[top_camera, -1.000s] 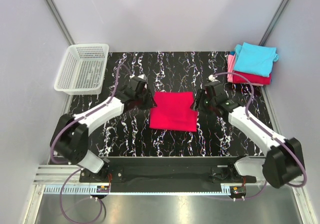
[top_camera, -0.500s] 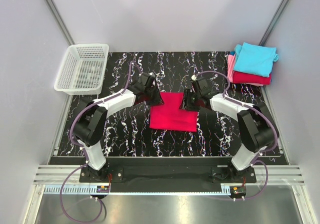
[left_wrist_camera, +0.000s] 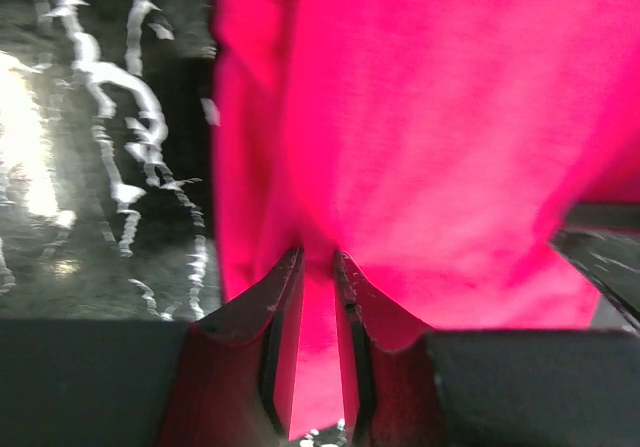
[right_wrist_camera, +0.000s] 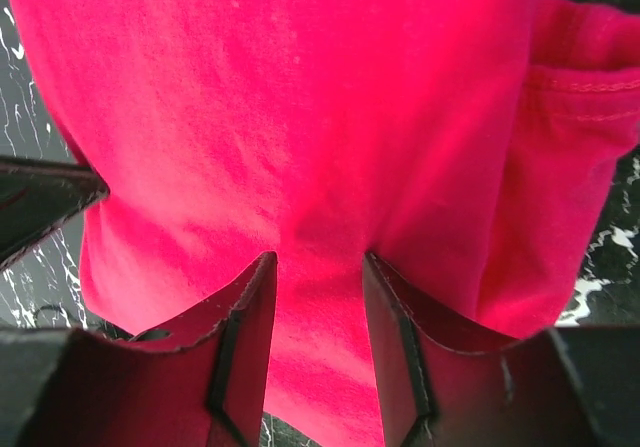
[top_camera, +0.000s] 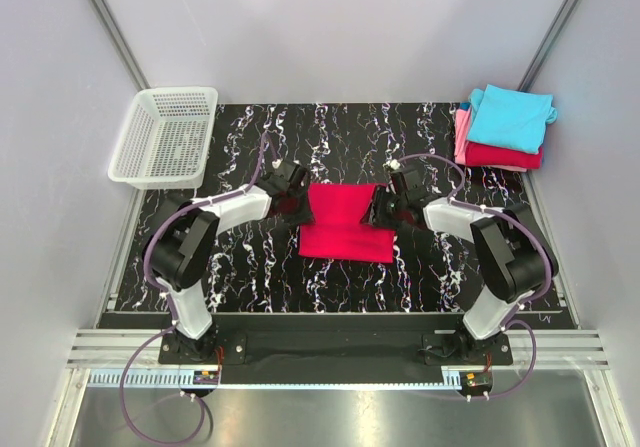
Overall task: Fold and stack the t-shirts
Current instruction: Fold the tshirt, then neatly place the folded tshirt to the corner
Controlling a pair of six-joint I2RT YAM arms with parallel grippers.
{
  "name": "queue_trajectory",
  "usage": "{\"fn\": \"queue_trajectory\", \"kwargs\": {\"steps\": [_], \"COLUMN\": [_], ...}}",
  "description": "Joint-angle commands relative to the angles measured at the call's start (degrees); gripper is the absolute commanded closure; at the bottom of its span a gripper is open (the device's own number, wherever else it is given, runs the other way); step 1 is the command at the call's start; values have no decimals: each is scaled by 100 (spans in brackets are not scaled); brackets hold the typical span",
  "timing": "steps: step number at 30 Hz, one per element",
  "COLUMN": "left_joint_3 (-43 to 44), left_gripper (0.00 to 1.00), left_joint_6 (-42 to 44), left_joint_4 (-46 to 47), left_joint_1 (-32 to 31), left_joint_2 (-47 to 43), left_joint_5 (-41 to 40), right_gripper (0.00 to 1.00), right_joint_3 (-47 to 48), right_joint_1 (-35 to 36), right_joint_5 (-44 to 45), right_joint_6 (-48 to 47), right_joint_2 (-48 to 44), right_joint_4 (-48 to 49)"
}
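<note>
The left claw (left_wrist_camera: 318, 267) is slightly open over the 9 o'clock edge of the crimson t-shirt (top_camera: 345, 225) at the centre of the desk (top_camera: 255, 262), and the right claw (right_wrist_camera: 318, 267) straddles its 3 o'clock edge, grip unclear, probably to fold it for the folded stack (top_camera: 505, 127) at 2 o'clock.

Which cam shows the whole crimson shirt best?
Top external: the crimson shirt shows nearly whole, a folded rectangle on the table. Both wrist views show only close-up cloth filling the frame, with one side edge each.
</note>
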Motion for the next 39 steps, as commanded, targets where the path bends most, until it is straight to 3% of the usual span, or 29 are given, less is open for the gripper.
{"fn": "queue_trajectory", "kwargs": {"steps": [1, 8, 17, 23, 25, 29, 39], "left_joint_3": [4, 91, -40, -233, -286, -426, -629], "left_gripper": [77, 78, 76, 74, 73, 72, 70], "left_joint_6": [166, 104, 306, 359, 368, 359, 368], "left_joint_4": [-109, -259, -39, -13, 13, 40, 40], "left_joint_1": [96, 167, 176, 193, 202, 272, 360], "left_joint_2": [141, 45, -956, -1825, -2037, -2398, -2987], "left_joint_5": [-597, -651, -273, -352, -423, -370, -168], "right_gripper": [52, 53, 53, 45, 34, 26, 27], "right_joint_3": [-328, -284, -451, -565, -627, -864, -1058], "right_joint_1": [-122, -254, -307, -342, -377, -841, -1432], "right_joint_5": [481, 938, 1272, 1606, 1624, 836, -1142], "right_joint_6": [-42, -129, -217, -349, -463, -473, -148], "right_joint_2": [-63, -432, -1355, -1892, -1945, -1804, -926], "right_joint_4": [-495, -995, -1093, -1234, -1233, -682, 682]}}
